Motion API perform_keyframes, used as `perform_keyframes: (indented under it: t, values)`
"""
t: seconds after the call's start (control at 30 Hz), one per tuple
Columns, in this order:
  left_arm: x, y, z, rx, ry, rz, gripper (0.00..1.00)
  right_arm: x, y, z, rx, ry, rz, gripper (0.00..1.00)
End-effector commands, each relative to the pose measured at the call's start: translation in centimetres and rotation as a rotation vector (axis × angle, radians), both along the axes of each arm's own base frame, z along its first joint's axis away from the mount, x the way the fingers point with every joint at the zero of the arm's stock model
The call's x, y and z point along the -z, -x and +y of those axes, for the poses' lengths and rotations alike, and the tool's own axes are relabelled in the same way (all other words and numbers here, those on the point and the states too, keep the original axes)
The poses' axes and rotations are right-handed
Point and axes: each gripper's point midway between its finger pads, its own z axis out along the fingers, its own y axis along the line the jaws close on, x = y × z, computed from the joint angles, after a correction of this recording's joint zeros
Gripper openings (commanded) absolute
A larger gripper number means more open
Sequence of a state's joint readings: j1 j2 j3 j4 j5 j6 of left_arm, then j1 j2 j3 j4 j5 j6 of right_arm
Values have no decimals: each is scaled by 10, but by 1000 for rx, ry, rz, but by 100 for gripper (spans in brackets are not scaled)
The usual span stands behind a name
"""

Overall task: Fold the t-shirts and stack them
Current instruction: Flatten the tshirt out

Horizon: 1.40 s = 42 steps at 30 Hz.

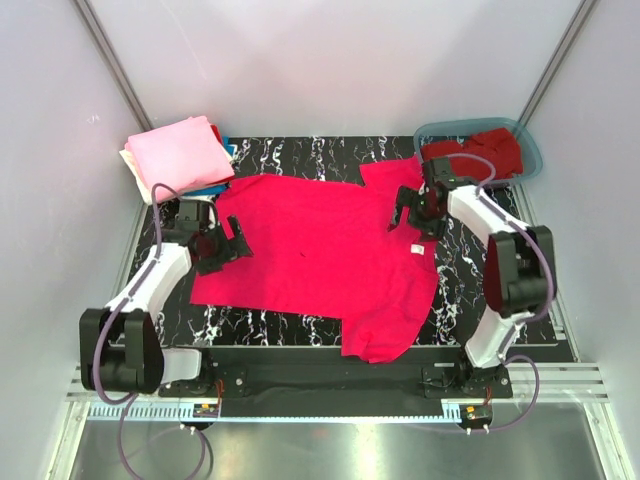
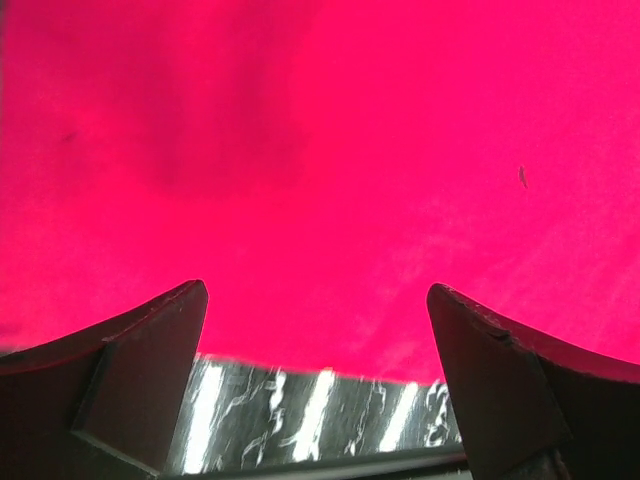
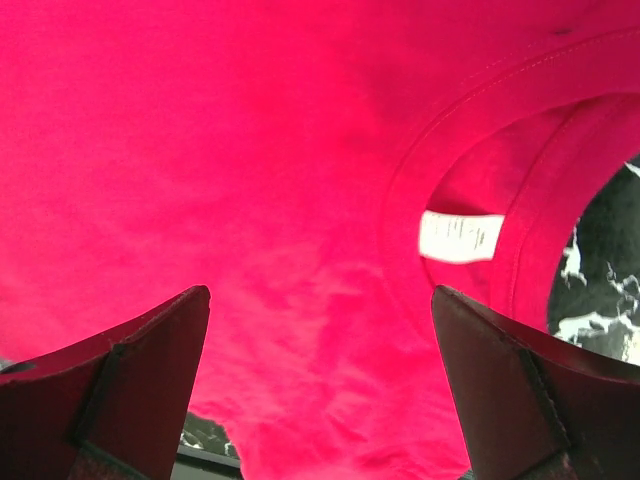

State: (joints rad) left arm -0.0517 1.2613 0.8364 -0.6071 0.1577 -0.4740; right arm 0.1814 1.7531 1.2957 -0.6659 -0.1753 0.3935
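Observation:
A bright pinkish-red t-shirt (image 1: 320,255) lies spread flat on the black marbled table (image 1: 300,325), its neck to the right. Its white neck label (image 3: 458,236) shows in the right wrist view. My left gripper (image 1: 238,243) is open and empty at the shirt's left hem edge (image 2: 330,360). My right gripper (image 1: 405,215) is open and empty over the shirt (image 3: 250,200) near the collar. A stack of folded shirts, light pink on top (image 1: 180,152) with cream and blue beneath, sits at the back left. A darker red shirt (image 1: 480,152) lies in the teal tub (image 1: 528,140).
The teal plastic tub stands at the back right corner. White walls enclose the table on three sides. The folded stack sits close to my left arm. The shirt's lower sleeve (image 1: 375,335) reaches the table's near edge.

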Motion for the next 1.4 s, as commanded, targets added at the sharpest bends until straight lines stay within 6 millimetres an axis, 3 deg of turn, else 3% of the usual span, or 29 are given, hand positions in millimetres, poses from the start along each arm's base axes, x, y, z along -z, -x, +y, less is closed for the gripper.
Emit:
perform_keyframes:
  t: [0.0, 0.03, 0.1, 0.13, 0.23, 0.3, 0.37, 0.4, 0.43, 0.47, 0.5, 0.57, 0.6, 0.63, 0.7, 0.83, 0.9, 0.97, 1.0, 1.03, 1.07, 1.13, 1.17, 1.2, 1.23, 1.27, 1.3, 1.33, 1.37]
  values:
    - [20, -18, -8, -11, 26, -12, 99, -8, -25, -5, 2, 57, -17, 100]
    - [27, -17, -7, -19, 14, -4, 99, 9, -27, -6, -7, 75, 24, 100]
    - [35, -15, -6, -28, 12, 18, 98, 15, -38, -7, -12, 96, 46, 100]
    - [43, -13, -3, -42, -5, 41, 98, 34, -41, -8, -22, 116, 90, 100]
    - [56, -10, 2, -61, -33, 76, 96, 54, -58, -14, -31, 174, 131, 100]
    - [62, -8, 3, -66, -34, 97, 95, 52, -76, -17, -26, 212, 119, 100]
    - [66, -7, 2, -69, -31, 102, 95, 69, -82, -18, -37, 227, 165, 100]
    - [70, -4, 2, -71, -30, 112, 94, 60, -99, -15, -38, 222, 127, 100]
    - [71, -4, 1, -71, -22, 108, 94, 75, -102, -15, -42, 228, 156, 100]
    - [72, -3, 1, -76, -19, 108, 94, 76, -104, -14, -47, 230, 170, 100]
    - [77, 2, 1, -79, -17, 121, 94, 64, -122, -9, -44, 218, 124, 100]
    - [76, 2, -2, -83, 2, 112, 93, 79, -126, -6, -59, 205, 161, 100]
    - [77, 5, -2, -86, 7, 113, 93, 65, -141, -3, -57, 200, 113, 100]
    - [76, 6, -4, -86, 18, 107, 92, 74, -143, -3, -63, 205, 125, 100]
    - [71, 6, -6, -95, 36, 90, 92, 66, -158, 0, -65, 194, 77, 100]
    - [62, 8, -7, -96, 43, 70, 91, 61, -170, 3, -69, 186, 47, 100]
    - [48, 4, -7, -94, 42, 32, 91, 56, -164, 1, -72, 195, 58, 100]
    - [36, 3, -7, -97, 39, 11, 91, 22, -165, 1, -71, 186, -6, 100]
    - [25, 1, -7, -98, 44, -19, 91, 26, -153, -1, -72, 191, 22, 100]
    - [20, 3, -7, -101, 42, -21, 91, -11, -155, -1, -60, 180, -58, 100]
    - [12, 1, -8, -100, 44, -39, 91, -23, -151, -3, -53, 181, -78, 100]
    - [0, 5, -5, -108, 32, -61, 92, -57, -130, -8, -35, 175, -130, 100]
    - [-5, 4, -4, -108, 28, -73, 92, -47, -111, -14, -25, 191, -85, 100]
    - [-11, 6, -3, -111, 25, -87, 93, -53, -99, -15, -17, 187, -85, 100]
    - [-11, 9, 0, -117, 15, -81, 93, -84, -88, -17, 12, 165, -148, 100]
    - [-12, 10, 0, -121, 16, -84, 93, -87, -75, -18, 24, 157, -146, 100]
    - [-13, 12, 0, -121, 15, -89, 93, -62, -46, -23, 35, 163, -68, 100]
    - [-13, 13, 0, -124, 16, -85, 93, -83, -33, -21, 70, 122, -125, 100]
    - [-12, 15, 0, -127, 17, -82, 93, -51, 1, -25, 82, 122, -34, 100]
